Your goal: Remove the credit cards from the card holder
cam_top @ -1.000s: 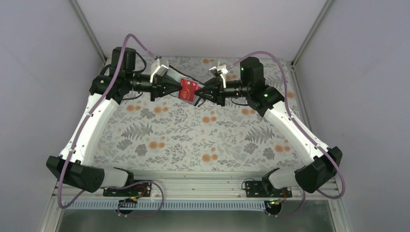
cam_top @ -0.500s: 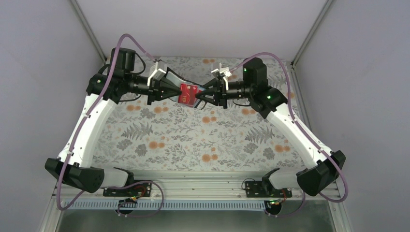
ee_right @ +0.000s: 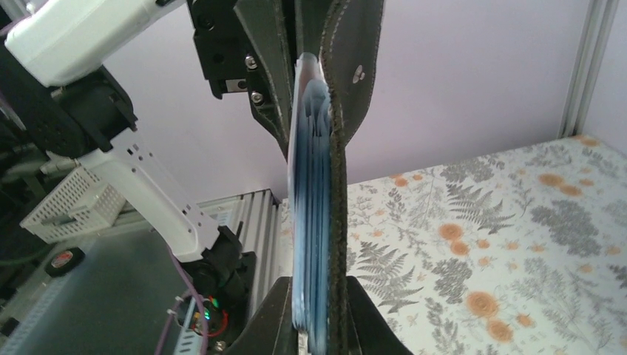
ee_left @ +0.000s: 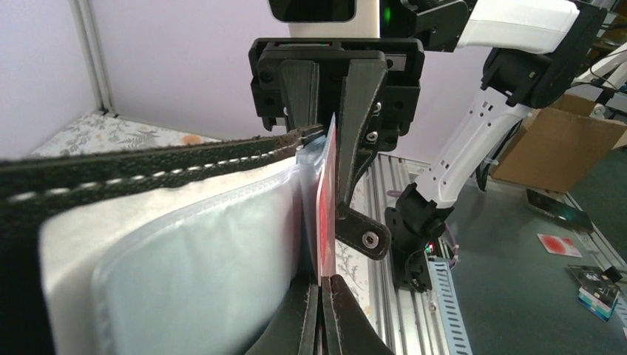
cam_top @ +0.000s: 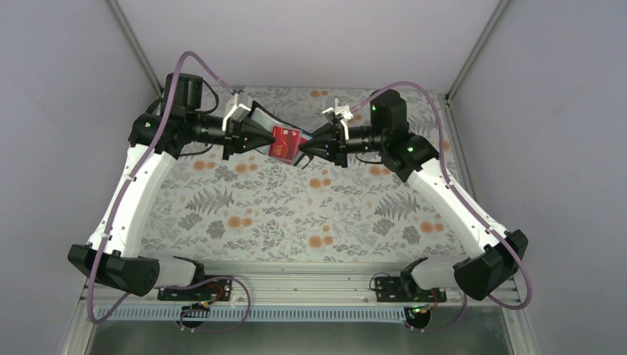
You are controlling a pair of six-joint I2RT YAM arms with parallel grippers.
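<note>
left gripper [ee_left: 323, 314] pinches flat red credit card [ee_left: 326, 203]; right gripper [ee_right: 318, 325] clamps black folding card holder [ee_right: 352, 74]. pull should run straight along sleeve.

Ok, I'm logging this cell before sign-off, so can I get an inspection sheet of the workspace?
Surface: floral-print table.
Job's things: card holder held open in the air; red credit card sticking out of it.
Clutter: nothing seen.
Grippers: left gripper, fingers shut on the credit card; right gripper, fingers shut on the card holder.
Cables: purple cables arc high, clear of the card holder.
Surroundings: pale walls; cardboard box beyond the table.
</note>
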